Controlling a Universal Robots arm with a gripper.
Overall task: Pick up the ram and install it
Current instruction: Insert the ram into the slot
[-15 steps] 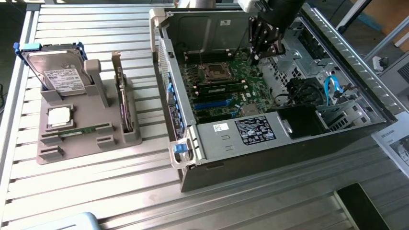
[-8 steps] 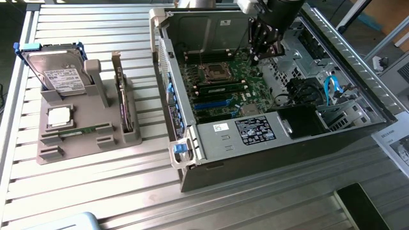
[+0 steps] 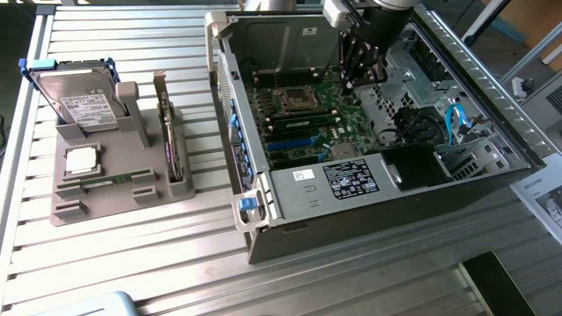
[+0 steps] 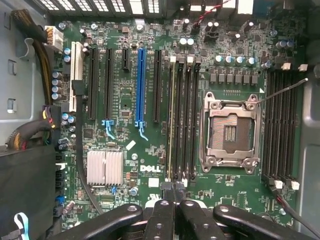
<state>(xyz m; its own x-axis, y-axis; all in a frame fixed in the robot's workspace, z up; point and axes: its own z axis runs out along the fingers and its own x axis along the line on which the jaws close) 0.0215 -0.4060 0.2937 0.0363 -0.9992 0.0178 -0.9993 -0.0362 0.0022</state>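
Ram [image 4: 171, 120]: seen edge-on in the outermost of the memory slots beside the empty CPU socket [image 4: 230, 130]. In the exterior view it shows as a green strip [image 3: 303, 122] on the motherboard [image 3: 299, 141]. Whether it is fully seated cannot be confirmed, as the slot's end nearest the fingers is partly covered.

End effector [image 4: 169, 192]: fingers drawn together, tips over that end of the ram. Contact between tips and stick cannot be made out, and no grip on it is visible. From outside, the end effector [image 3: 349, 84] reaches down into the open computer case [image 3: 351, 224], with the arm above it cut off by the frame edge.

Second ram stick [image 3: 118, 178]: standing on its long edge in the grey holder [image 3: 105, 197] on the counter [image 3: 131, 263], well apart from the case. The holder also carries a hard drive [image 3: 83, 102], a square processor chip [image 3: 81, 160] and an upright expansion card [image 3: 165, 125].
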